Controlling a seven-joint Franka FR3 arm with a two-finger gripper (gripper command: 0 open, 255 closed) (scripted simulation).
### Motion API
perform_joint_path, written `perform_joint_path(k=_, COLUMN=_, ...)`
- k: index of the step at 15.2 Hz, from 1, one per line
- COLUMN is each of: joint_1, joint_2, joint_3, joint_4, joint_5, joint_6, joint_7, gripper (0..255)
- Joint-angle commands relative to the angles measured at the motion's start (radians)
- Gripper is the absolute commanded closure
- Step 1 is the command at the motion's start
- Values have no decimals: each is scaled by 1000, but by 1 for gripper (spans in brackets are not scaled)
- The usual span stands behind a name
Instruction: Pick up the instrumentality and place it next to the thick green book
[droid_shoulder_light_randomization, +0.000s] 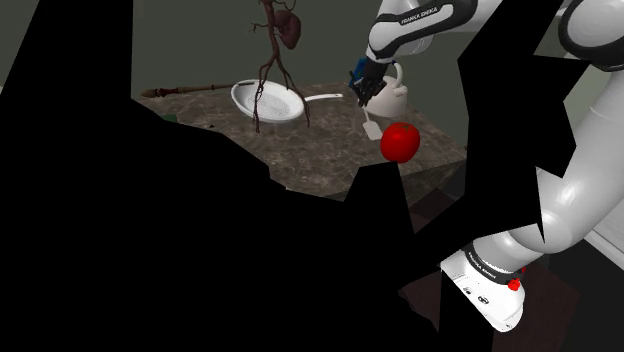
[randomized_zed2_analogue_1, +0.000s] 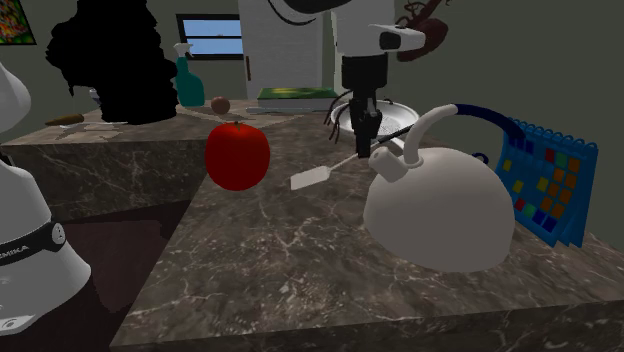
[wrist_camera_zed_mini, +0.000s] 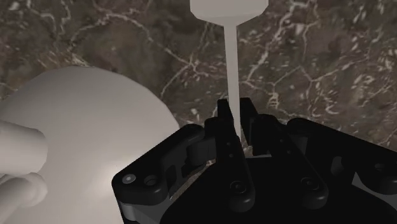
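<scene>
Spatula (wrist_camera_zed_mini: 233, 57) is the thing to move, and the hand (wrist_camera_zed_mini: 235, 109) is grasping it. The two black fingers (wrist_camera_zed_mini: 222, 124) pinch its thin white stick near one end. The flat white end sticks out past the fingers, over the dark stone table (wrist_camera_zed_mini: 318, 63). I cannot tell if the flat end touches the table or hangs just above it.

In the second exterior view the hand (randomized_zed2_analogue_1: 363, 138) points down from the white arm (randomized_zed2_analogue_1: 365, 30). The spatula (randomized_zed2_analogue_1: 312, 178) slants down from it toward that view's left. A big round white kettle (randomized_zed2_analogue_1: 435, 210) is just beside the hand, on that view's right. A shiny red apple (randomized_zed2_analogue_1: 237, 155) sits on the other side of the spatula, near its flat end but not touching it. So the spatula is between the apple and the kettle.

Behind the hand is a white pan (randomized_zed2_analogue_1: 395, 115). Behind the kettle stands a blue board (randomized_zed2_analogue_1: 545, 185) with little coloured squares.

Far back on the table lies the thick green book (randomized_zed2_analogue_1: 297, 97), well apart from the spatula. A teal spray bottle (randomized_zed2_analogue_1: 190, 82) stands near it, on that view's left.

In the shoulder view the hand (droid_shoulder_light_randomization: 362, 95) is right by the kettle (droid_shoulder_light_randomization: 393, 97). The apple (droid_shoulder_light_randomization: 400, 142) is nearer the camera, and the pan (droid_shoulder_light_randomization: 265, 100) is to that view's left. A big black area (droid_shoulder_light_randomization: 150, 230) covers that view's left side.
</scene>
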Motion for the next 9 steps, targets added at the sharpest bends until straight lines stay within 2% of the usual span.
perform_joint_path(k=1, joint_1=1, joint_2=-12, joint_3=0, joint_4=14, joint_5=-2, joint_6=-27, joint_7=2, gripper=255)
perform_joint_path(k=9, joint_1=2, joint_2=-49, joint_3=0, joint_4=77, joint_5=-5, joint_6=-127, joint_7=4, gripper=255)
